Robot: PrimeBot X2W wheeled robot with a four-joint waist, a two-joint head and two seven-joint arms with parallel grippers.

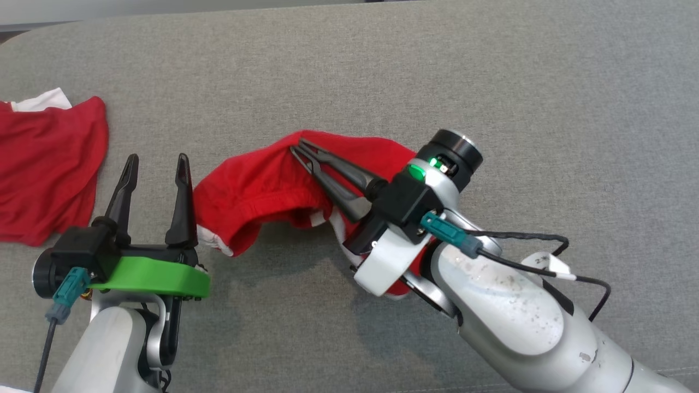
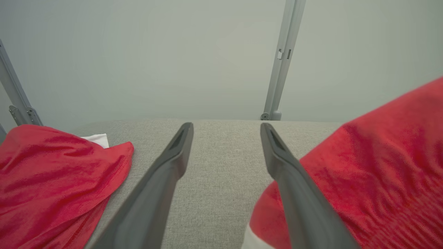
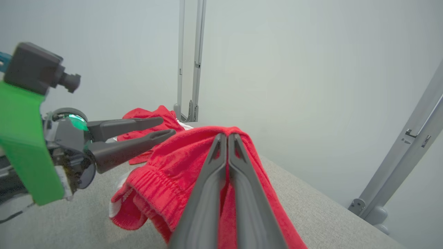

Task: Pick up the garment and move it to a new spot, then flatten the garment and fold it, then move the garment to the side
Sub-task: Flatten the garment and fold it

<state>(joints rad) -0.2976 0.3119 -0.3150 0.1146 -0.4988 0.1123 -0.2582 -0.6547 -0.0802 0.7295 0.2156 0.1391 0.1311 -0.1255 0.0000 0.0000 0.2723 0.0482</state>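
The garment [image 1: 256,185], red shorts with an elastic waistband and white trim, hangs bunched from my right gripper above the middle of the grey surface. My right gripper [image 1: 297,148] is shut on the garment's far edge; in the right wrist view the cloth [image 3: 166,169] peaks up at the closed fingertips of that gripper [image 3: 226,136]. My left gripper [image 1: 157,158] stands open just left of the garment, nothing between its fingers. The left wrist view shows this gripper [image 2: 226,126] over bare surface, the garment [image 2: 373,166] against its right finger. The left gripper [image 3: 166,126] also shows in the right wrist view.
A second red piece of clothing [image 1: 43,164] with a white patch lies at the far left edge. The grey padded surface [image 1: 437,82] stretches wide behind and to the right. Grey metal posts [image 2: 282,58] [image 3: 408,152] stand beyond its far edge against a pale wall.
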